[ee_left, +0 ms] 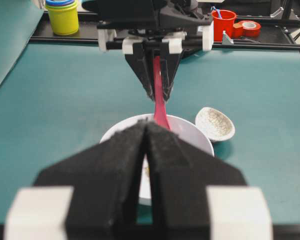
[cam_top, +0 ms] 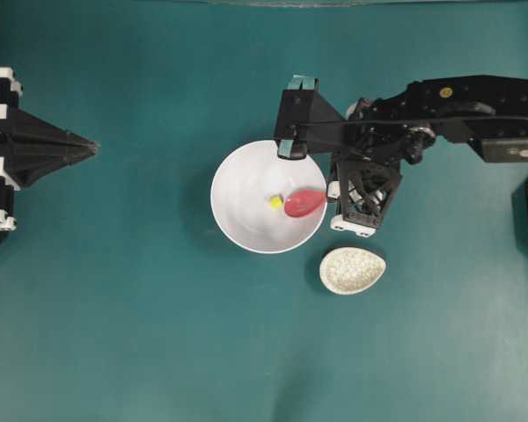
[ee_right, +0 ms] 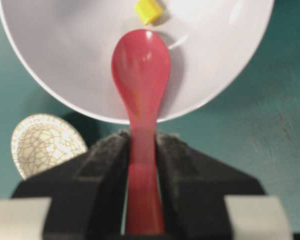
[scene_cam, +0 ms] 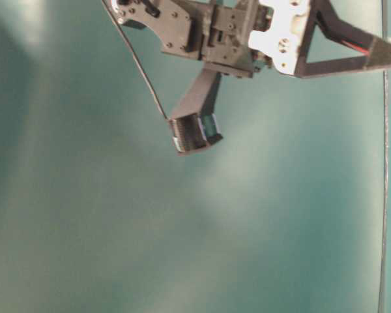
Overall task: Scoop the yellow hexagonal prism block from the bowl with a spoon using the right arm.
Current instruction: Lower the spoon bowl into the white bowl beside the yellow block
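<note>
Between the foam-padded fingers (ee_right: pixel 102 165) of the right gripper (ee_right: pixel 141 172), the pink-red spoon (ee_right: pixel 141 75) sits clamped by its handle, with the scoop reaching forward over the near rim of the white bowl (ee_right: pixel 50 75). Held lengthways like this, the scoop leads and the gripper itself stays outside the bowl, which looks like the set-up for sliding under the block rather than pushing it away. The fingers stand only as far apart as the handle is wide, pressing on both of its sides. Just past the spoon's tip, the tiny yellow block (ee_right: pixel 148 11) lies on the bowl's floor, very near the tip but apparently not yet on it. Beside the bowl rests a small speckled dish (ee_right: pixel 42 142), untouched. Well across the table, the left gripper (ee_left: pixel 147 150) hangs idle, fingers together and holding nothing.
</note>
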`<state>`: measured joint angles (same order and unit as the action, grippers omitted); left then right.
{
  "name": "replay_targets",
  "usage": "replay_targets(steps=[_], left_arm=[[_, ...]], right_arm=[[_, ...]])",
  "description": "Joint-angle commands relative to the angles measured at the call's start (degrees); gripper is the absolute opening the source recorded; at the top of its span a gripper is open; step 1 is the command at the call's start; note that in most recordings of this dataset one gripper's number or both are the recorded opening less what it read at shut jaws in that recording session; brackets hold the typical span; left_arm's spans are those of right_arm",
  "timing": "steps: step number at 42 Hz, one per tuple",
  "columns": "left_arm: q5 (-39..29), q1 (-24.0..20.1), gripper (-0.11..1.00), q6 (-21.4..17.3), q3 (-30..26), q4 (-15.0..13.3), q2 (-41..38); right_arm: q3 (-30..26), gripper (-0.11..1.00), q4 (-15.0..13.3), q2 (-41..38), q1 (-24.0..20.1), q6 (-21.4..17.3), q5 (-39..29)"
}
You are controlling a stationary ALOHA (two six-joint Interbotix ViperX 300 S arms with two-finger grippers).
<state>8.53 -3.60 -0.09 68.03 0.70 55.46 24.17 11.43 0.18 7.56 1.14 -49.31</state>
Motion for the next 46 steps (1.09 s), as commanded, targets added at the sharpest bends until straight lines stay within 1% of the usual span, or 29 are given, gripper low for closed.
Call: replay_targets(steps=[1, 26, 46], left_arm=[[0.70, -0.18, 0.00, 0.00, -1.14, 0.09, -0.53], [0.70, -0.18, 0.00, 0.00, -1.14, 0.09, -0.18], [0.70, -0.18, 0.00, 0.00, -1.14, 0.09, -0.18]], right_arm=[[-1.32, 0.22, -0.09, 0.35, 0.00, 0.18, 0.70], [-1.58, 0.22, 0.00, -3.52, 0.00, 0.44, 11.95], [-1.58, 0.22, 0.00, -3.52, 0.09, 0.53, 19.86]])
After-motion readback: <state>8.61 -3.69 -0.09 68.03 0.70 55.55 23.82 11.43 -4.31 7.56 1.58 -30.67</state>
